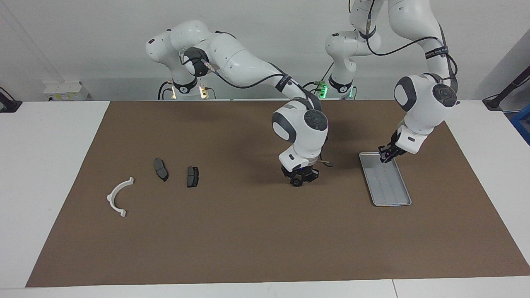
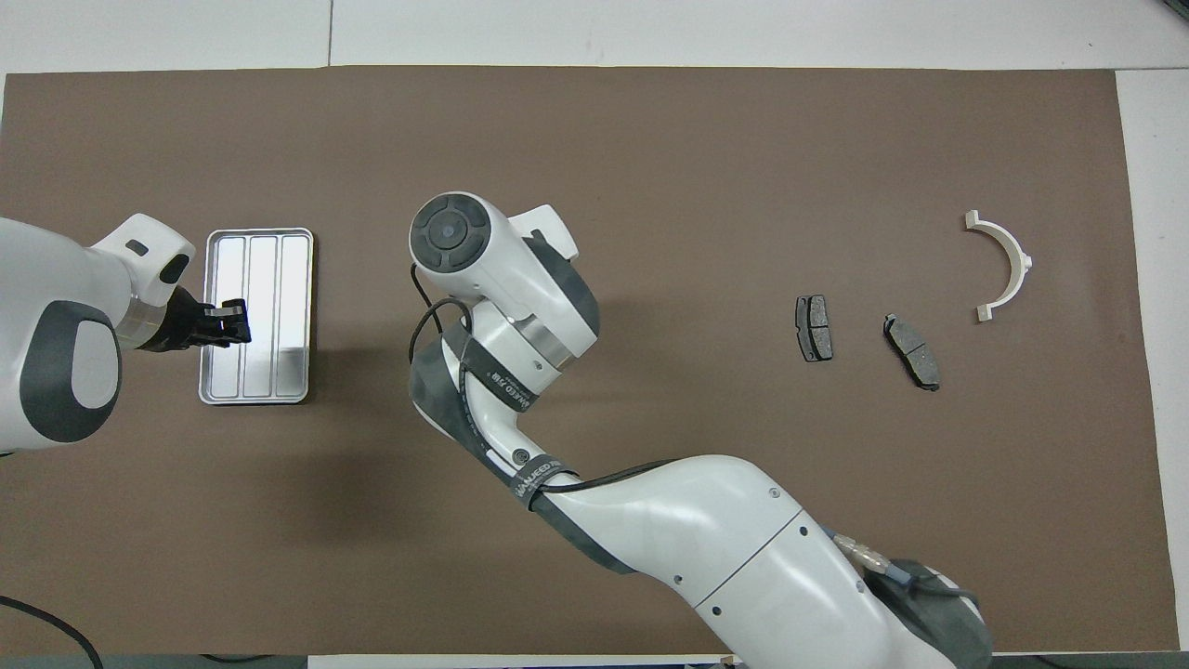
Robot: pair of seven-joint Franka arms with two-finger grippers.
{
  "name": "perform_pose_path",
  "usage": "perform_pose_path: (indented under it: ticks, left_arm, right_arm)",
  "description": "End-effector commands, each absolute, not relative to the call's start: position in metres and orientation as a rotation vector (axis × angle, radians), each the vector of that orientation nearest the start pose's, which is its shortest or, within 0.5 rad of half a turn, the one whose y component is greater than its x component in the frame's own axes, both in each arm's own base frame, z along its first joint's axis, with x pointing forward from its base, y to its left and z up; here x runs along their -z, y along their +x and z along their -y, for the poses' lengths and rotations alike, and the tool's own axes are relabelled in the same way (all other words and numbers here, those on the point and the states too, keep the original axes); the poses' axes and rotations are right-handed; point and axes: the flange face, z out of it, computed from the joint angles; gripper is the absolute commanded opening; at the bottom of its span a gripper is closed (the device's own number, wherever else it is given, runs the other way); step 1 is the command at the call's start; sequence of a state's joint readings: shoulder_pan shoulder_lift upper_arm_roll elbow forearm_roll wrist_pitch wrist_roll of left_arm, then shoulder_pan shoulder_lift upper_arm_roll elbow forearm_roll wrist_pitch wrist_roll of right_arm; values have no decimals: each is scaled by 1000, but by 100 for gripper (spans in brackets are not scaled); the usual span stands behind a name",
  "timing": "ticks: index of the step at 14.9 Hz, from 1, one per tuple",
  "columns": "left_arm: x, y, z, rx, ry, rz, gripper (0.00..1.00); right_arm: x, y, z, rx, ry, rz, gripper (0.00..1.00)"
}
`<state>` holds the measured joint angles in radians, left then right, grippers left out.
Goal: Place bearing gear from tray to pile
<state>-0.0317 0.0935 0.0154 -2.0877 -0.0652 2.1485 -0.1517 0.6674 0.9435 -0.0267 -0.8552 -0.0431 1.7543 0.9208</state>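
Note:
The silver-grey tray lies on the brown mat at the left arm's end; it also shows in the overhead view, and nothing lies in it. My left gripper hangs shut on a small dark part over the tray's end nearer the robots. My right gripper is low over the middle of the mat, shut on a small dark round bearing gear. In the overhead view the right wrist hides both. The pile lies toward the right arm's end: a white bracket and two dark brake pads.
The brown mat covers most of the white table. The right arm stretches across the mat from its base to the middle. The brake pads also show in the overhead view.

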Motion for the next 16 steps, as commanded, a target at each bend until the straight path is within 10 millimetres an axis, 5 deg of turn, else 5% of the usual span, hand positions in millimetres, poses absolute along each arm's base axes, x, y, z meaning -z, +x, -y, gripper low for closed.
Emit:
perform_pose_path:
  ticks: [1, 4, 6, 8, 10, 13, 16]
  left_arm:
    - [-400, 579, 57, -91, -3165, 358, 5]
    - [-416, 587, 155, -47, -3149, 480, 5]
    - [-419, 591, 213, -23, -3151, 510, 5]
    - [-394, 592, 275, -40, -3128, 551, 5]
    - [-358, 591, 316, -14, -3105, 565, 5]
    - [-317, 574, 319, 29, -3109, 558, 5]
    - [-309, 565, 318, 17, -3105, 548, 8]
  right_arm:
    - [-422, 649, -385, -95, -3166, -289, 0]
    - [-472, 675, -286, -153, -3174, -77, 0]
    - [-477, 695, -215, -186, -3186, 51, 0]
    - [-476, 715, -152, -144, -3171, 103, 0]
    - [-455, 716, -108, -166, -3169, 116, 0]
    - [-390, 701, -56, -89, -3168, 146, 0]
    - [-348, 697, -24, -42, -3201, 148, 0]
